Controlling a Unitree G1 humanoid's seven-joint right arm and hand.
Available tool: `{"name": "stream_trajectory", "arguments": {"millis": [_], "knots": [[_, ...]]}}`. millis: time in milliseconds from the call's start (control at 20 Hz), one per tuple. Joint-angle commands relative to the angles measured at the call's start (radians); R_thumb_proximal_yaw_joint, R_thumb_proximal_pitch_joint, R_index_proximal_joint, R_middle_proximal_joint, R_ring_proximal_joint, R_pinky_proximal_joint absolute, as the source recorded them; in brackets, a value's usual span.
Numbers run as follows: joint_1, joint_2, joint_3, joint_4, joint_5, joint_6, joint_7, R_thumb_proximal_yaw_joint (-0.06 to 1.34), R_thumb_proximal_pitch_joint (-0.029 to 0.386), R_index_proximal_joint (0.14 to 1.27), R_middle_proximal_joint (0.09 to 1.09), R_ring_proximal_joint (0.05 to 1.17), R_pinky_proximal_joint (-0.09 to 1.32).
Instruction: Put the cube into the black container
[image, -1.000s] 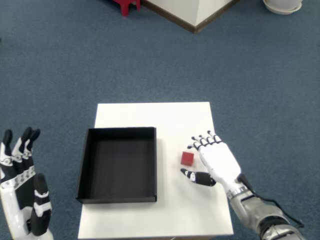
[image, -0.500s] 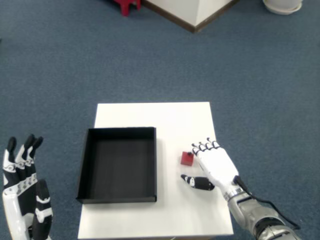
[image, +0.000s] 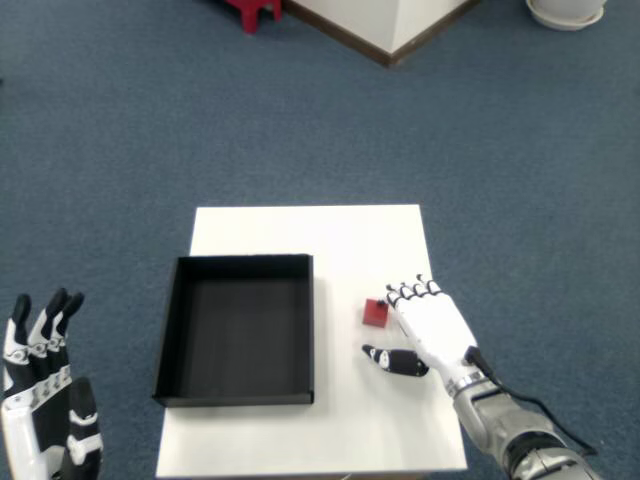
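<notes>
So, looking down from the head camera: a small white table (image: 300, 235) sits on blue carpet (image: 150, 130), and the black container (image: 165, 330) takes up most of its left half. It's a shallow square tray with low walls, and nothing is in it.

The red cube (image: 375, 313) is on the bare tabletop to the right of the container, well clear of its right wall, roughly level with the middle of the tray.

The right hand (image: 430, 330) is right up against the cube from the right side. Palm faces down, back of the hand toward the camera. The black fingertips (image: 405, 293) are curled over the cube's upper right edge and look like they touch it or nearly do. The thumb (image: 392, 360) sticks out to the left below the cube, with a clear gap of white table between thumb and cube. So the fingers and thumb are apart, bracketing the cube rather than clamped on it. The cube sits flat on the table, not lifted.

The left hand (image: 40, 400) is off the table at the bottom left corner of the view, fingers pointing up and loosely spread, holding nothing.

Up top there's a white wall corner (image: 390, 25) with a dark baseboard, a red thing (image: 250, 10) on the floor that's cut off by the frame, and part of a white round base (image: 565, 12) at the top right.
</notes>
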Motion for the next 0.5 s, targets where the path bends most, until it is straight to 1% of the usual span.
{"name": "stream_trajectory", "arguments": {"millis": [50,300,500], "knots": [[-0.056,-0.01,-0.011,-0.035,0.022,0.024,0.003,0.58,0.004,0.48,0.24,0.26,0.07],[-0.042,-0.011,-0.013,-0.037,0.024,0.029,0.0,0.57,0.008,0.47,0.24,0.26,0.07],[-0.034,-0.015,-0.031,-0.049,0.04,0.013,-0.027,0.56,0.004,0.44,0.23,0.26,0.08]]}}
